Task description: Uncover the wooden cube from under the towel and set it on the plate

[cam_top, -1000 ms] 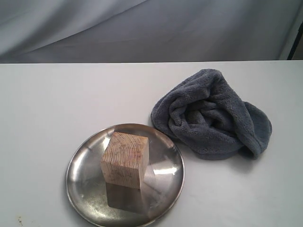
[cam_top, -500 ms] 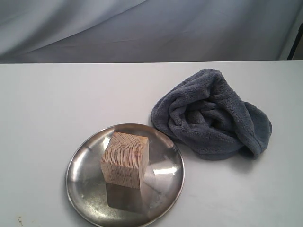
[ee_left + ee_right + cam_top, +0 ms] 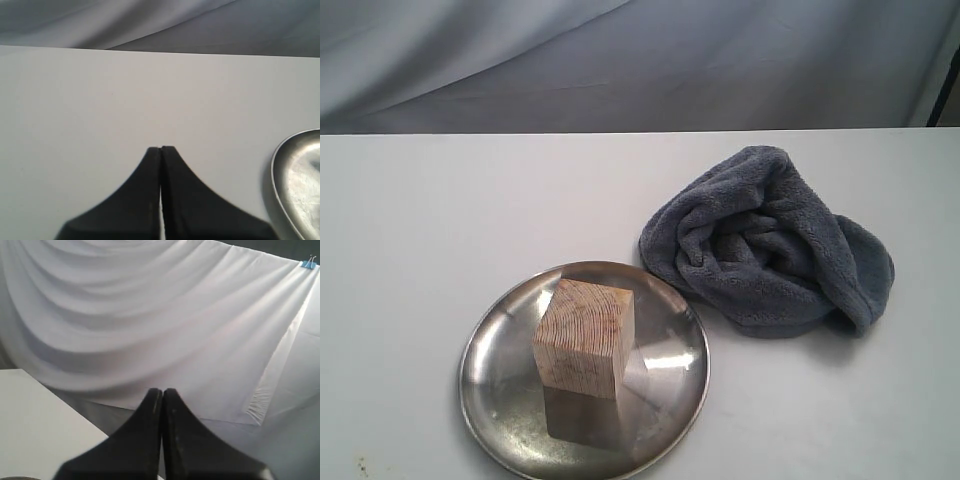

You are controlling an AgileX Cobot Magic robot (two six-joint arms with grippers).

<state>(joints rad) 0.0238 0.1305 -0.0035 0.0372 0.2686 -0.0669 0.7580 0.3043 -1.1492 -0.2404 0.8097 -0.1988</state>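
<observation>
The pale wooden cube (image 3: 584,336) stands uncovered on the shiny steel plate (image 3: 495,400) near the table's front in the exterior view. To its right, just beyond the plate's rim, lies the dark grey-blue towel (image 3: 768,242), bunched in a heap. Neither arm shows in the exterior view. My left gripper (image 3: 161,149) is shut with nothing in it, over bare table, with the plate's rim (image 3: 280,175) off to one side. My right gripper (image 3: 162,390) is shut and holds nothing; it faces the white backdrop past the table's edge.
The white table (image 3: 440,220) runs back to a draped pale cloth backdrop (image 3: 620,60). A blue clip (image 3: 308,263) holds the cloth at one upper corner in the right wrist view.
</observation>
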